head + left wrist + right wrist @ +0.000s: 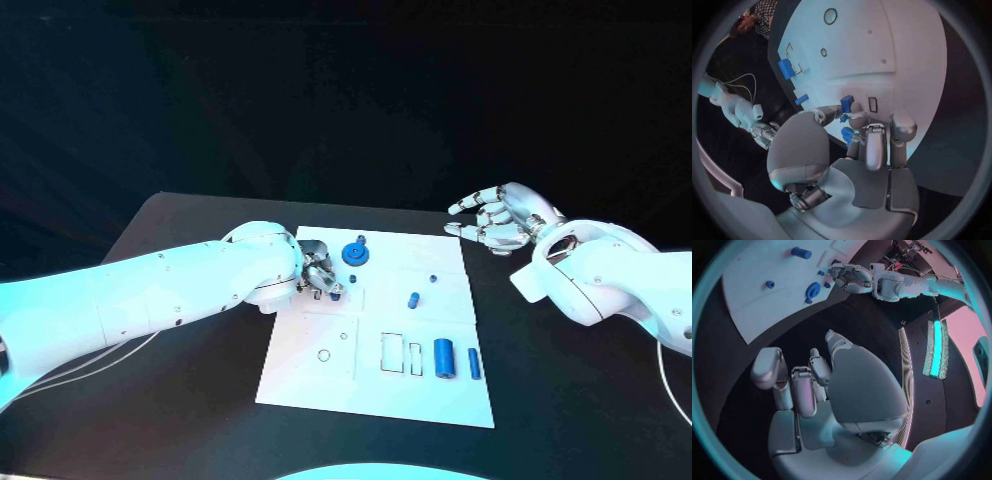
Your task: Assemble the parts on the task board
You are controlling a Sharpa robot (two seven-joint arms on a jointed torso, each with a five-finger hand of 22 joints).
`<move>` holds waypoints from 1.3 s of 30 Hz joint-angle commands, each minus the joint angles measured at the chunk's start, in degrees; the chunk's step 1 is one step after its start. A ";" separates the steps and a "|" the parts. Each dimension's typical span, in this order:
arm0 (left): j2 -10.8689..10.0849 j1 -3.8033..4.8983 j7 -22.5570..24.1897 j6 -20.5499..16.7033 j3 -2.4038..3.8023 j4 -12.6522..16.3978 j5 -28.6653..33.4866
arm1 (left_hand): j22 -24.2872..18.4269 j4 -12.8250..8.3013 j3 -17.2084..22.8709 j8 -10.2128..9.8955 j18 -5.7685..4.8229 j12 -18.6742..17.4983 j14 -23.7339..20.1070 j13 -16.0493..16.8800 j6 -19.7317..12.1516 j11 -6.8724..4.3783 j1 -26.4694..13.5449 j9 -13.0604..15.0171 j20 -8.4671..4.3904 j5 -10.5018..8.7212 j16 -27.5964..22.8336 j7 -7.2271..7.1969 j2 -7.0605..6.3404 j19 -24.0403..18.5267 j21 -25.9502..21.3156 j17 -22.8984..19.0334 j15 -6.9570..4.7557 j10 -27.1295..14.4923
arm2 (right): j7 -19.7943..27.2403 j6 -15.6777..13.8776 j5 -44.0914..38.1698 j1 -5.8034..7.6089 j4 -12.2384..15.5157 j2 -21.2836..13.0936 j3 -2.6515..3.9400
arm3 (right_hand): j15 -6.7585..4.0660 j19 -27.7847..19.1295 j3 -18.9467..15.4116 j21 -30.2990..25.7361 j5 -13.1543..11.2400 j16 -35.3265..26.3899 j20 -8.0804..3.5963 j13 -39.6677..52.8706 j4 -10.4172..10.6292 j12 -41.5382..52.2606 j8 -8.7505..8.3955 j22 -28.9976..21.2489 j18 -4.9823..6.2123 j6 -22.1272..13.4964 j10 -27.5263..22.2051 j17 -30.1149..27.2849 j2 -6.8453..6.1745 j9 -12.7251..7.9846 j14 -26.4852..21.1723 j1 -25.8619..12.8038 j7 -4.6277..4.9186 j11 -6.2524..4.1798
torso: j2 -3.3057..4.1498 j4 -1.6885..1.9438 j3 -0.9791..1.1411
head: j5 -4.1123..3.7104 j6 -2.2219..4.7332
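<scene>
Left hand point(319, 274) pinches a small blue part point(847, 134) over the task board's point(378, 400) left edge | blue gear point(356, 254) just beyond its fingertips | right hand point(498, 220) partly curled, holding nothing, off the board's far-right corner.

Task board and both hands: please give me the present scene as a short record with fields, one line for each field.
board: white task board flat in the middle of the black table
left hand: left hand over the board's far left part, fingers closed around small blue parts
right hand: right hand raised off the board's far right corner, fingers curled, holding nothing
gear: blue gear-like part near the far edge
cylinders: two blue cylinders side by side near the right edge
small piece: small blue piece mid-board
</scene>
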 commanded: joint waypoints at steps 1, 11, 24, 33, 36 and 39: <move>0.20 -0.13 0.05 0.73 -0.10 -0.09 0.55 | 0.02 0.21 -0.81 -0.33 -0.72 0.30 4.34 0.06 0.21 0.14 -0.30 0.11 0.02 -0.25 0.25 0.10 0.19 0.34 0.13 8.62 -0.28 0.11 | 0.47 -0.02 -0.09 -0.04 0.03 0.00 0.02 | -0.01 -0.31 0.32 -0.20 0.09 -0.36 -0.13 -0.05 0.03 -0.32 0.22 -0.05 1.09 0.21 -0.10 5.83 -0.07 0.08 3.62 -0.51 -0.13 -0.06 | 0.01 -0.01 0.01 | -0.06 0.00; 0.12 -0.14 0.01 0.77 -0.10 -0.34 0.56 | 0.39 3.06 -7.10 -0.78 -0.80 0.59 4.41 0.64 0.65 0.18 -0.22 0.48 0.01 -0.47 0.42 0.15 0.33 0.57 0.14 8.93 -0.24 0.12 | 0.43 -0.15 -0.04 -0.05 0.05 -0.11 0.02 | 0.01 -0.46 0.28 -0.50 0.08 -0.40 -0.12 -0.10 0.12 -0.36 0.21 -0.25 1.14 0.15 -0.16 5.74 -0.13 0.06 3.59 -0.77 -0.11 -0.05 | -0.03 -0.03 0.01 | -0.07 -0.04; -0.19 -0.15 0.03 0.71 -0.08 -0.36 0.46 | 0.58 4.67 -13.22 -1.30 -0.82 0.77 4.42 1.03 0.86 0.31 -1.84 0.78 0.08 -0.50 0.45 0.29 0.41 0.65 0.10 8.98 -0.14 0.07 | 0.62 -0.10 0.04 -0.08 0.04 -0.17 0.02 | 0.03 -0.71 0.19 -1.00 0.06 -0.50 -0.11 -0.23 0.23 -0.45 0.22 -0.59 1.23 0.07 -0.28 5.57 -0.25 0.05 3.52 -1.26 -0.11 -0.02 | -0.03 -0.05 0.02 | -0.09 -0.02; -0.60 -0.15 0.16 0.28 -0.02 0.06 0.47 | 0.51 4.74 -14.79 -1.40 -0.80 0.95 4.47 1.30 0.98 0.30 -2.70 0.87 0.09 -0.60 0.54 0.27 0.74 0.62 0.05 9.17 -0.14 0.18 | 0.41 0.09 0.08 -0.12 -0.09 -0.19 0.02 | 0.07 -0.84 -0.02 -1.33 0.04 -0.57 -0.08 -0.38 0.32 -0.52 0.23 -0.77 1.27 -0.09 -0.41 5.47 -0.43 0.03 3.48 -2.03 -0.09 0.01 | -0.02 -0.05 0.01 | -0.22 0.17; -0.66 -0.15 0.22 -0.03 0.00 0.19 0.66 | 0.46 4.76 -15.48 -1.43 -0.79 0.97 4.47 1.30 1.01 0.29 -3.20 0.93 0.09 -0.71 0.55 0.26 0.96 0.59 0.01 9.18 -0.14 0.18 | 0.32 0.09 0.09 -0.13 -0.16 -0.19 0.02 | 0.07 -0.94 -0.02 -1.51 0.04 -0.61 -0.08 -0.44 0.32 -0.57 0.22 -0.91 1.31 -0.10 -0.47 5.39 -0.43 0.02 3.45 -2.05 -0.09 0.01 | -0.02 -0.03 0.00 | -0.23 0.16; -0.73 -0.15 0.36 -0.61 0.04 0.38 1.22 | 0.44 4.79 -16.27 -1.51 -0.78 0.88 4.45 1.17 0.95 0.30 -3.80 0.99 0.10 -1.10 0.51 0.27 1.19 0.58 -0.01 9.08 -0.14 0.07 | 0.25 0.11 0.09 -0.15 -0.34 -0.16 0.02 | 0.07 -0.97 -0.01 -1.56 0.05 -0.63 -0.08 -0.44 0.32 -0.57 0.22 -0.95 1.32 -0.11 -0.47 5.35 -0.41 0.02 3.44 -2.08 -0.08 0.02 | -0.04 -0.04 0.00 | -0.24 0.22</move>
